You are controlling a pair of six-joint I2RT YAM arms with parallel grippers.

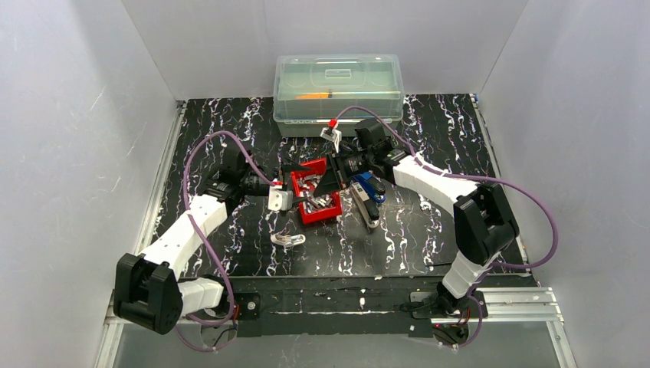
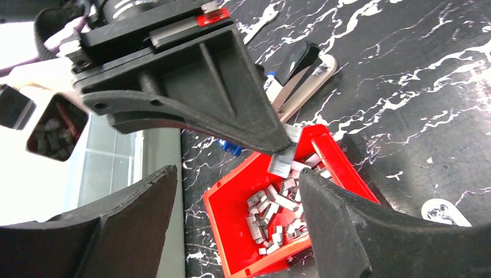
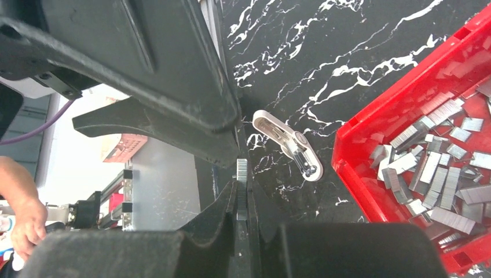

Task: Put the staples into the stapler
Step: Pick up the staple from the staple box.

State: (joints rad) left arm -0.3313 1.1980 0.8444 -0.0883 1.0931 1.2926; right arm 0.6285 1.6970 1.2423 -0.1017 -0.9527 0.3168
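Black, white-veined table (image 1: 230,138), boxed in by pale walls on three sides. At its far edge, a clear lidded plastic box (image 1: 338,84). Bare tabletop to the far left, to the far right and along the near side.

Near the middle, an open-topped red tray (image 1: 318,218), well clear of every table edge. Just beside its right wall, a silver and black stapler (image 1: 368,195), lying swung open. Nearer the arm bases and apart from the tray, a small white and silver tool (image 1: 287,240), flat on the table.

Left gripper (image 1: 280,198) at the tray's left wall, fingers spread wide and gripping nothing, with the tray showing in the gap beyond them. Right gripper (image 1: 331,182) reaching in from the right, poised over the tray. Its fingers pinched nearly together on a short strip of staples (image 2: 282,163), held just above the heap.

Rest of the staples (image 2: 272,208): a loose silvery heap of short strips on the tray floor, beneath the right gripper's tips and ahead of the left gripper's fingers.
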